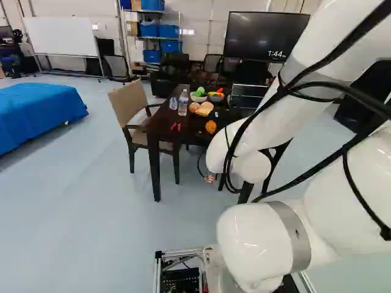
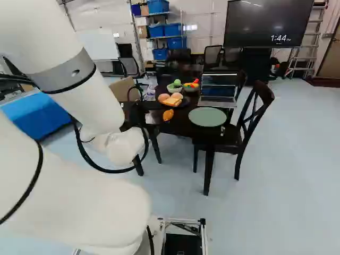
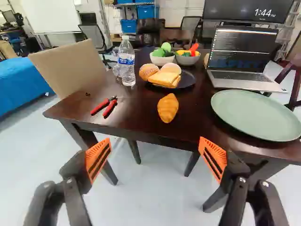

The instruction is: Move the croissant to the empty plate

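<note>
Red-handled pliers (image 3: 106,106): on the table (image 3: 136,123), beside your croissant; keep the near finger off them. Gripper (image 3: 155,141): fingers spread wide, nothing between them, short of the table's edge. Croissant (image 3: 168,108): on the bare tabletop ahead, between pliers and green plate (image 3: 256,115). Judged light, probably toy-like, slightly yielding; ridges should resist slipping. Take it across its plump middle, squeezing lightly; the tapered ends may roll away from you.

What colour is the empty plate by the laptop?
Pale green; the plate shows best in the wrist view.
</note>
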You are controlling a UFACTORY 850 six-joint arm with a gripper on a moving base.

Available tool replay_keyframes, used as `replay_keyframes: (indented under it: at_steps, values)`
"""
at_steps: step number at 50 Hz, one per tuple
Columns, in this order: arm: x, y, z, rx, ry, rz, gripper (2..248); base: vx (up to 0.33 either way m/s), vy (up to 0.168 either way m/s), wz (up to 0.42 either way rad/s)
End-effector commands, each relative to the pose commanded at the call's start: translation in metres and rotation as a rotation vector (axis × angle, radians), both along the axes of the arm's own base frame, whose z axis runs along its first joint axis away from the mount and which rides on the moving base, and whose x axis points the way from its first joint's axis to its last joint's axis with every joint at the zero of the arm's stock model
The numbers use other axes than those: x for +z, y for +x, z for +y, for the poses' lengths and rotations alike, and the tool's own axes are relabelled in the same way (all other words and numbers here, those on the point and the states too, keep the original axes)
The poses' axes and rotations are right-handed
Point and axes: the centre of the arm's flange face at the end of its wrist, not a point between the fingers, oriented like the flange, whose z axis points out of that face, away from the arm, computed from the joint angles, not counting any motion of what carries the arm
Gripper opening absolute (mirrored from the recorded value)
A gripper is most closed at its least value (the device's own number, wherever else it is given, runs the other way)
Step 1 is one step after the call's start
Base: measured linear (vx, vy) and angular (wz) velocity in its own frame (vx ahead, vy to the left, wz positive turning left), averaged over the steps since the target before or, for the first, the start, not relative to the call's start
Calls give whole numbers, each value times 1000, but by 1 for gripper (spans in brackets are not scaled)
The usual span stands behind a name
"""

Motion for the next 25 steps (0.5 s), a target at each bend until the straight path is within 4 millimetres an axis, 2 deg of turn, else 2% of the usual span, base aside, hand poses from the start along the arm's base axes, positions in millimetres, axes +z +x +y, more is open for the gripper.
replay_keyframes:
  at_steps: [21,25]
  values:
    - [0,0,0,0,0,0,247,103,46,-15]
    - [0,0,0,0,0,0,247,131,32,-159]
